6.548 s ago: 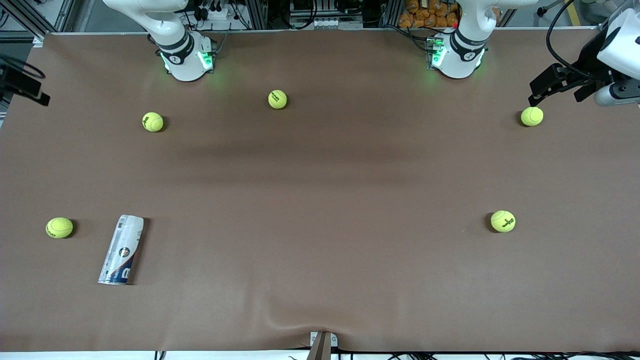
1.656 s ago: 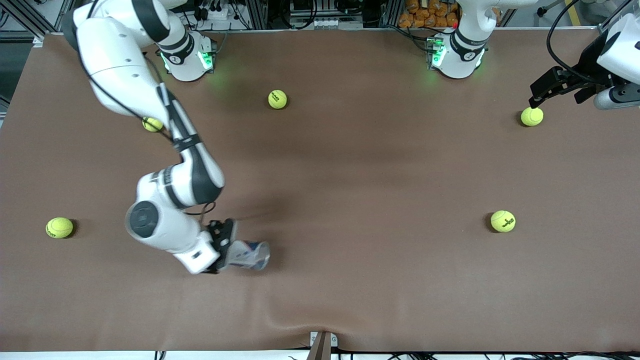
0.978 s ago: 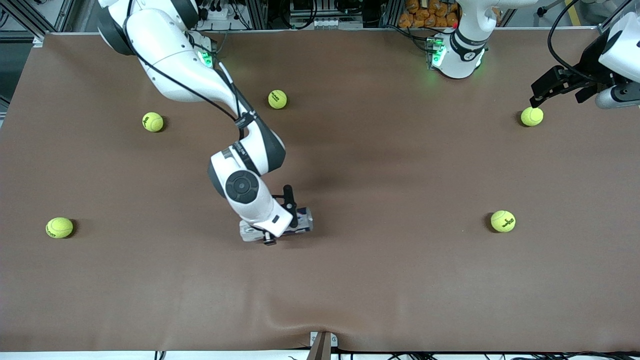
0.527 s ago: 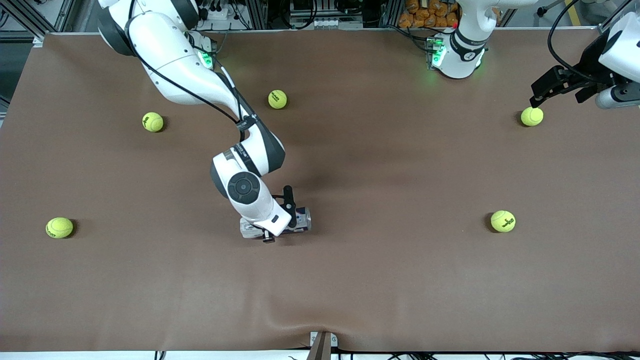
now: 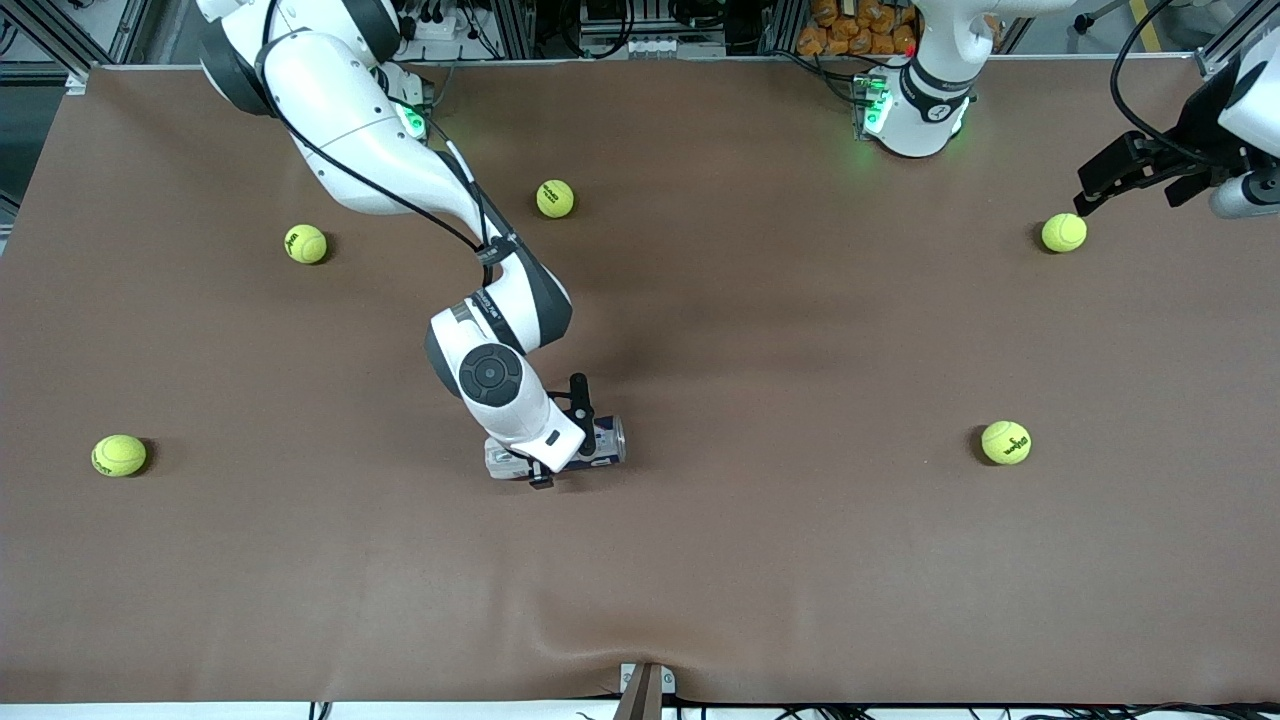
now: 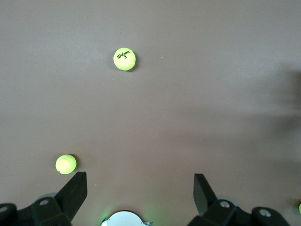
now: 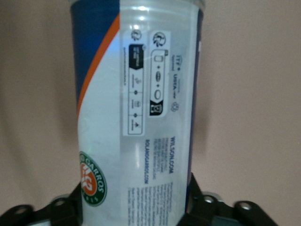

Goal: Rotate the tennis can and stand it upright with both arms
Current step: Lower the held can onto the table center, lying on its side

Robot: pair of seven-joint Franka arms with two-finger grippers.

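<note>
On the brown table (image 5: 800,560), the right gripper (image 5: 562,440) clamps the lying tennis can (image 5: 607,440) mid-bench, while the left gripper (image 5: 1125,180) waits, fingers apart, over the left arm's end edge.

I see the brown bench (image 5: 800,560) carrying five yellow tennis balls (image 5: 555,198), scattered well apart, and the tennis can (image 5: 606,443) lying on its side near the middle, toward the right arm's end, nearer the front camera.

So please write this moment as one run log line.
right gripper: shut on lying white-silver cylindrical tennis can, mid-table | left gripper: open, waiting high over bare table
</note>
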